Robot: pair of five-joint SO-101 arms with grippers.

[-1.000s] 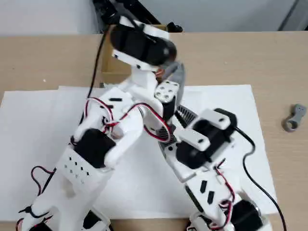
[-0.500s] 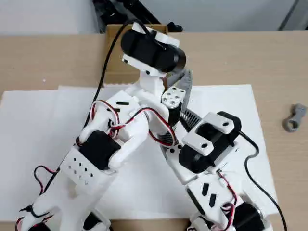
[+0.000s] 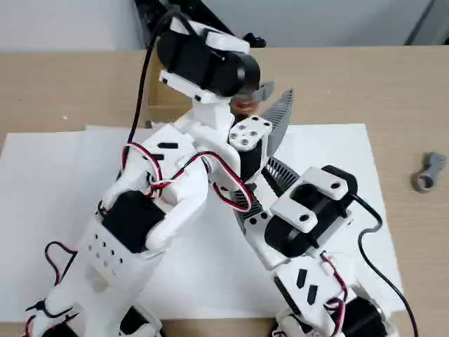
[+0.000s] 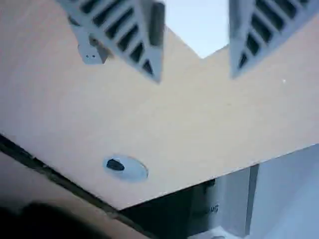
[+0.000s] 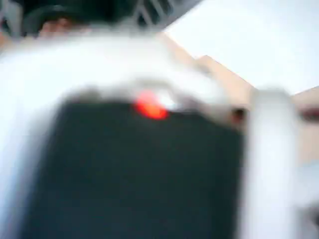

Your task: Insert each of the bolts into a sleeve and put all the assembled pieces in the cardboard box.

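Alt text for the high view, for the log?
Two white arms cross over a white sheet on a wooden table; the left tool hangs open beside a cardboard box. A small grey part lies apart on the right.

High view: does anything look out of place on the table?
Yes: a grey part lies alone on the bare table near the view's right edge, off the white paper and far from the cardboard box.

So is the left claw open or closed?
Open: the left claw has its two grey fingers standing apart, with tabletop visible between them.
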